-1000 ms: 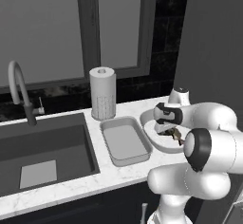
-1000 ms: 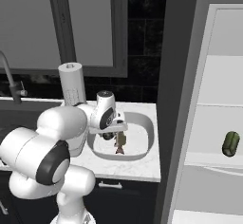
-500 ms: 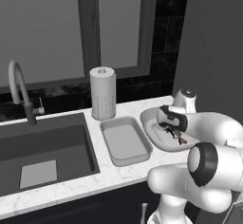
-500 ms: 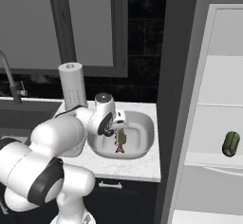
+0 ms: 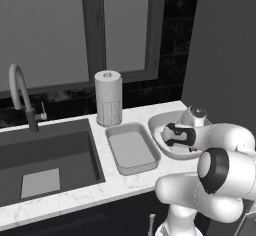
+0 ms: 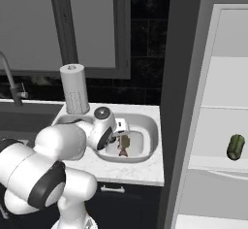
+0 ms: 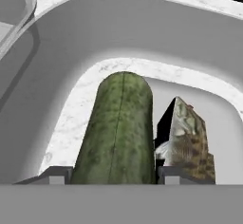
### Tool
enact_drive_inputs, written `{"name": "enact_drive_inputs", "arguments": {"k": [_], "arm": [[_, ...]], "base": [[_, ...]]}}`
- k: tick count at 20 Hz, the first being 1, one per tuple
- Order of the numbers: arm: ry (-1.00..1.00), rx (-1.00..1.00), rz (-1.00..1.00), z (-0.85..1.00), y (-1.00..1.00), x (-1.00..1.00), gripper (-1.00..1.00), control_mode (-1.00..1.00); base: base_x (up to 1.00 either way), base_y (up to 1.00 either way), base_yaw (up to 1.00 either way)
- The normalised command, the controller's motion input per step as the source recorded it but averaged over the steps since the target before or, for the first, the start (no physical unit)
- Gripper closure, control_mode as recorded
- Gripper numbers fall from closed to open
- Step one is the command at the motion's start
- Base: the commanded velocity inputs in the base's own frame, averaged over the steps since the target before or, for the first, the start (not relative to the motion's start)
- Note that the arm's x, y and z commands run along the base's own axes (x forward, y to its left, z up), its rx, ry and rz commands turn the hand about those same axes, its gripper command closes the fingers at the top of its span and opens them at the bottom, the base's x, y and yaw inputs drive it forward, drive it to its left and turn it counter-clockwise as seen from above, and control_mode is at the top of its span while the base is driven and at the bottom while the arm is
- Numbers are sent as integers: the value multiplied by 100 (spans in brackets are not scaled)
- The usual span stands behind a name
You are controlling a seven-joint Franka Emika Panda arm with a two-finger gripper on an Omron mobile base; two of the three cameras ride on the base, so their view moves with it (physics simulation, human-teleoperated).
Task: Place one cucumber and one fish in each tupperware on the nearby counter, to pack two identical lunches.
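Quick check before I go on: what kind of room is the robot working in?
A home-style kitchen, most likely: a dark sink with a curved faucet, a paper towel roll on the marble counter, and an open fridge with a cucumber on its shelf.

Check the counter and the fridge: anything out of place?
One thing: a cucumber lies on a fridge shelf, not packed. The narrow tray is empty. In the round dish, another cucumber sits beside a fish, between the pincer tips.

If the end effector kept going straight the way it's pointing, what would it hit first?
Probably the cucumber that already sits between the tips of the end effector. Beyond it lies the floor of the wider tupperware dish, with the fish lying just beside the cucumber. Depth is hard to judge.
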Motion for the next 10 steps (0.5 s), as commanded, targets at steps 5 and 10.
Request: {"name": "enact_drive_inputs", "arguments": {"k": [5, 10], "arm": [[-17, 0, 0, 12, 0, -19, -100, -100], [-34, 0, 0, 56, 1, -41, -100, -100]], "base": [[0, 0, 0], [0, 0, 0]]}}
